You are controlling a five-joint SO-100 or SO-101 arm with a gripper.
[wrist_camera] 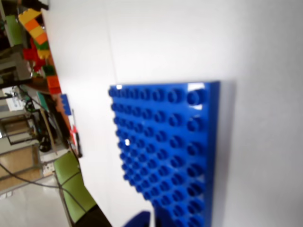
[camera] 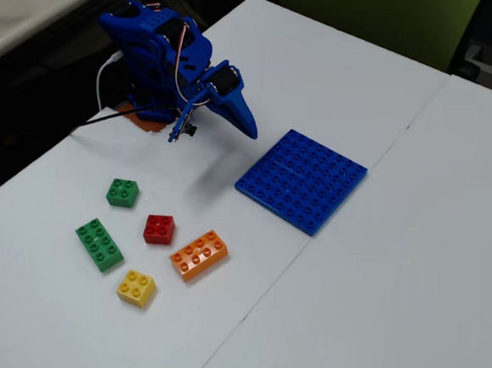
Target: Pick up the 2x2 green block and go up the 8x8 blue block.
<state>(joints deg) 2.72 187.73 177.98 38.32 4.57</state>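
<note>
From the fixed view I see my blue arm folded at the far left of the white table [camera: 375, 271], its pincer [camera: 244, 124] empty, jaws seemingly together. The 2x2 green block [camera: 123, 192] sits near left among other bricks. The 8x8 blue block [camera: 302, 180] lies flat, centre-right, just beyond the pincer.

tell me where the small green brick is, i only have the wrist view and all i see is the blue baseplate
Observer: In the fixed view the 2x2 green block sits on the table left of the 8x8 blue block, untouched.
Operator: anything near it
Observer: A red brick lies just to its lower right, a longer green brick below it.
Operator: where's my gripper
Observer: The gripper hangs between the arm base and the baseplate, holding nothing; I cannot tell whether its jaws are open.
</note>
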